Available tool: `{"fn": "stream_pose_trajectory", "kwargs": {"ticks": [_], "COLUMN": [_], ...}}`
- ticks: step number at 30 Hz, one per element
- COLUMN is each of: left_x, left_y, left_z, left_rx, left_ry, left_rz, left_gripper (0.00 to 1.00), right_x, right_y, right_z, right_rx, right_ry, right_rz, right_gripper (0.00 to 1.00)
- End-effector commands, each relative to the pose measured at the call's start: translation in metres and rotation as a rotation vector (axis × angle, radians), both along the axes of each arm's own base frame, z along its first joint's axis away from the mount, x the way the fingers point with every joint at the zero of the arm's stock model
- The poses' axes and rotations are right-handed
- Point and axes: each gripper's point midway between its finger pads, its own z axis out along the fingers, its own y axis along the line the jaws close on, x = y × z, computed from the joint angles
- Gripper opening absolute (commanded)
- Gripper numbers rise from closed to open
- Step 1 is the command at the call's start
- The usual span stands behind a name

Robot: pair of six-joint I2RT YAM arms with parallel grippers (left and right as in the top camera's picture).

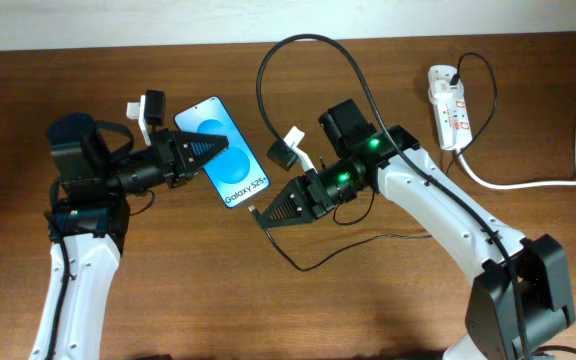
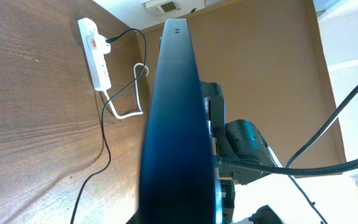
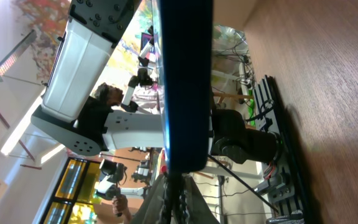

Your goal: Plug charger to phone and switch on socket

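Misalignment threatens: right gripper (image 1: 262,213), clenched on the charger (image 1: 298,267) tip, may skid off the phone (image 1: 236,178) edge just ahead, twisting it within left gripper (image 1: 222,148)'s clamp.

Glossy phone (image 1: 236,170), plastic socket (image 1: 448,105), grained wooden table (image 1: 368,310).

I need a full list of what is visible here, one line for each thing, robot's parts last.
phone: one, blue screen, left of centre, in the left claw
charger: one, thin black, tip at the right claw, plug in the socket
socket: one, white with red switches, upper right
white cord: one, thick white, socket to right edge
table: one, brown, under everything
left claw: one, black, shut on the phone
right claw: one, black, shut on the charger beside the phone
left arm: one, white and black, lower left
right arm: one, white and black, lower right
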Motion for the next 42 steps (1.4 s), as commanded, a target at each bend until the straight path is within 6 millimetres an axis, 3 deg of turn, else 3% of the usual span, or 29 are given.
{"fn": "stream_pose_trajectory", "kwargs": {"ticks": [1, 42], "left_x": [0.0005, -0.0055], "left_y": [-0.0007, -0.0031], "left_z": [0.0098, 0.0118], "left_rx": [0.009, -0.004], "left_ry": [-0.05, -0.052], "left_rz": [-0.01, -0.047], "left_gripper": [0.0, 0.0], "right_x": [-0.0019, 0.0019], "right_y": [0.0002, 0.0018], "right_z": [0.0037, 0.0048], "right_rx": [0.032, 0.042], "right_ry": [0.003, -0.016], "right_rz": [0.011, 0.01], "right_gripper": [0.04, 0.04]}}
